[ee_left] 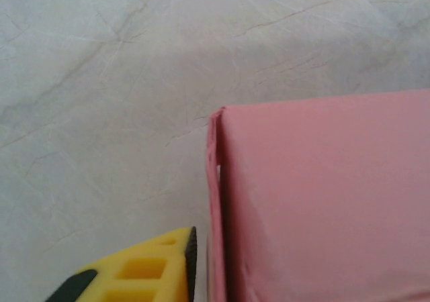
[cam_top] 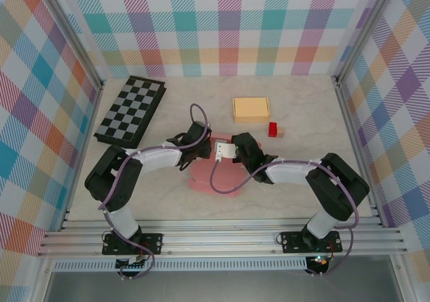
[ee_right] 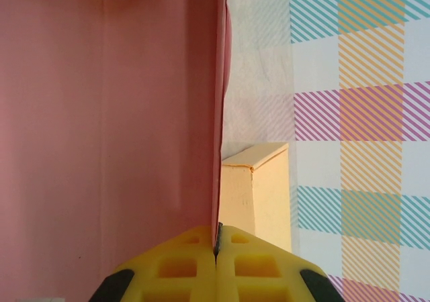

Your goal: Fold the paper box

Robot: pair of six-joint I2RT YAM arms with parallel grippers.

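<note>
1. The right gripper (ee_right: 216, 240) sits closest to its wrist camera. Its yellow fingers are pressed together on the thin upright edge of the pink box (ee_right: 107, 127), pinching that wall
2. In the left wrist view one yellow finger (ee_left: 138, 270) sits just beside the outer wall of the box (ee_left: 322, 201), near a corner. Its partner is out of frame, so I cannot tell whether the left gripper is spread or closed on paper
3. From above, the box (cam_top: 201, 176) lies mid-table (cam_top: 302, 107), just ahead of the arms and partly under both wrists. The left gripper (cam_top: 193, 149) is at its far left side and the right gripper (cam_top: 235, 151) at its far right
4. Step in hand, as I judge it: the side walls are being stood up and doubled over, with the right arm holding one wall
5. The next move calls for the left arm to take or press the corner wall squarely, then work along the crease without crushing the paper
6. The right wrist view gives the pinch and the wall's broad face. The left wrist view gives the corner, where two layers stand slightly apart. From above the wrists cover both sets of jaws, but the layout is plain
7. Farther off are a tan box (cam_top: 251, 109), a red block (cam_top: 273, 129) near it, and a board (cam_top: 130, 111) at far left
</note>
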